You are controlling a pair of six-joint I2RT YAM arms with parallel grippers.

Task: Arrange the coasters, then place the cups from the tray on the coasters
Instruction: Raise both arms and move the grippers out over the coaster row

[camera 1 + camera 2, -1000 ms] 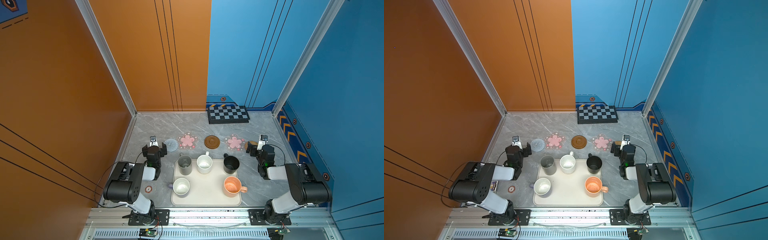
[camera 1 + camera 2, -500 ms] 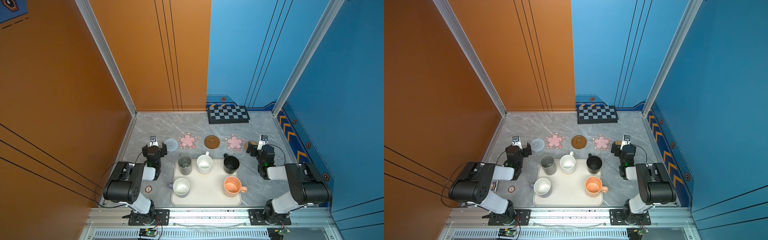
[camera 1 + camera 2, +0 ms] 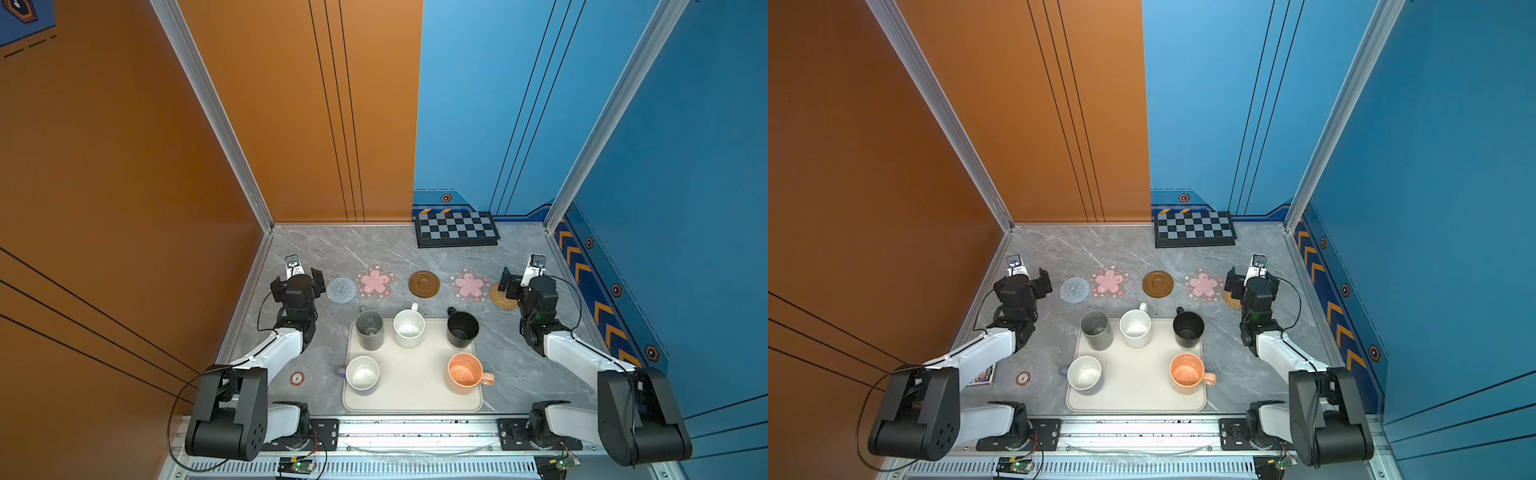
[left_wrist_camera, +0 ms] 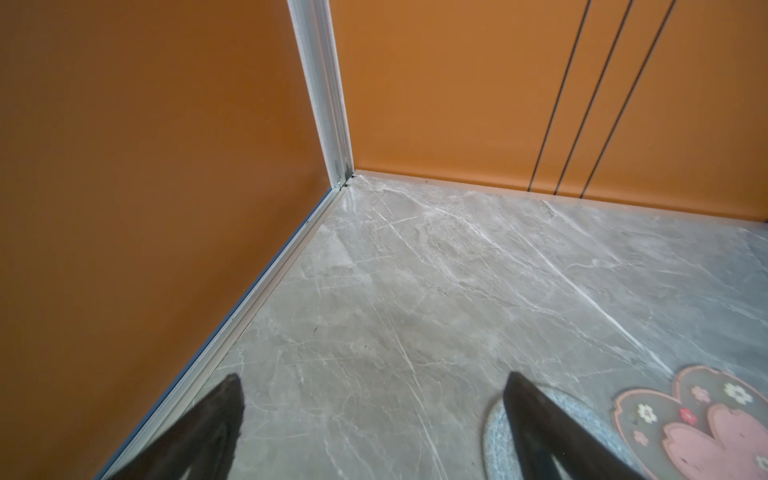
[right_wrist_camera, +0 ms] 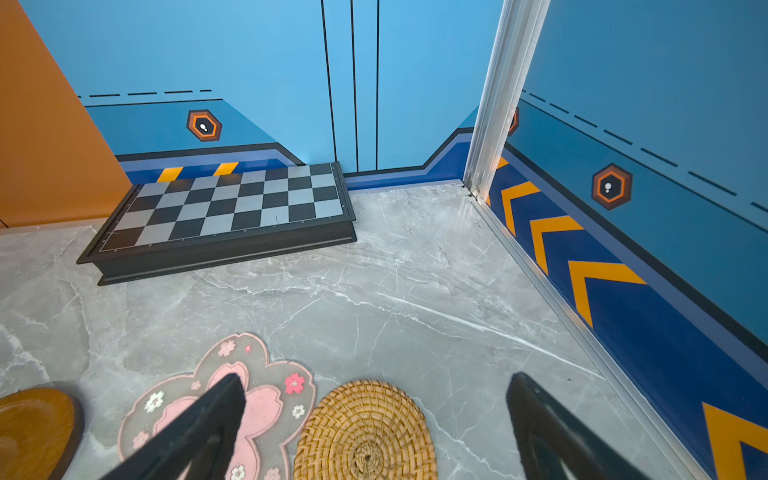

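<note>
Both top views, five handled mugs (image 3: 409, 328) on big cream-white tray (image 3: 415, 388), five flat coasters (image 3: 424, 284) lined up behind tray, left gripper (image 4: 374, 376) and right gripper (image 5: 376, 375) spread wide, holding nothing

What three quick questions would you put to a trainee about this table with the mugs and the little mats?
1. True or false: a cup already stands on a coaster.
2. How many cups are in view?
3. Which coaster lies in the middle of the row? A: brown ringed disc; B: woven rattan round; C: grey-blue knitted round.
Key: 1 false; 2 five; 3 A.
</note>
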